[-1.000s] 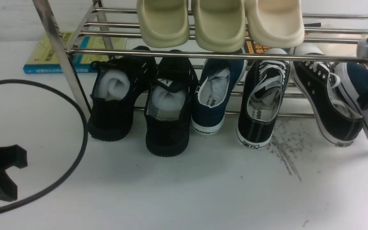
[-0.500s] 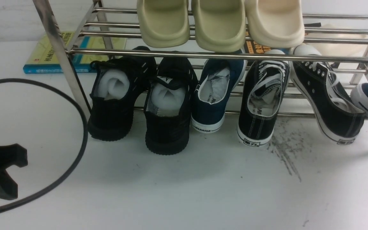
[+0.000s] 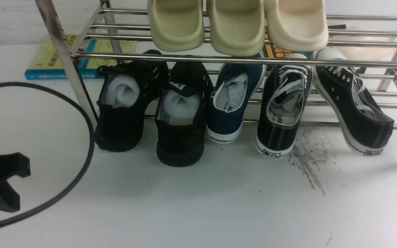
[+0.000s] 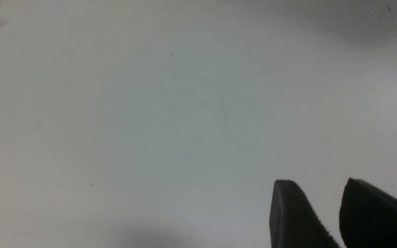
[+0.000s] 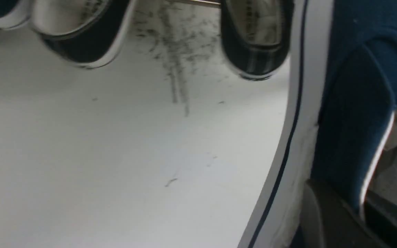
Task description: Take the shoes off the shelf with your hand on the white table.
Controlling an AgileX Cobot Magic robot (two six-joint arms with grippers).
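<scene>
We count two navy-blue canvas slip-on shoes. The first navy shoe (image 3: 226,103) sits on the lower tier of the shiny steel-tube shelf (image 3: 219,59), between two black mesh trainers (image 3: 181,113) and two black laced canvas sneakers (image 3: 283,110). The second navy shoe (image 5: 353,103) is over the white table (image 5: 115,155), its side wall pinched tight in our right gripper (image 5: 357,210). Three cream foam slides (image 3: 236,27) line the top tier. Our left gripper (image 4: 317,181) hangs partly open, holding nothing.
</scene>
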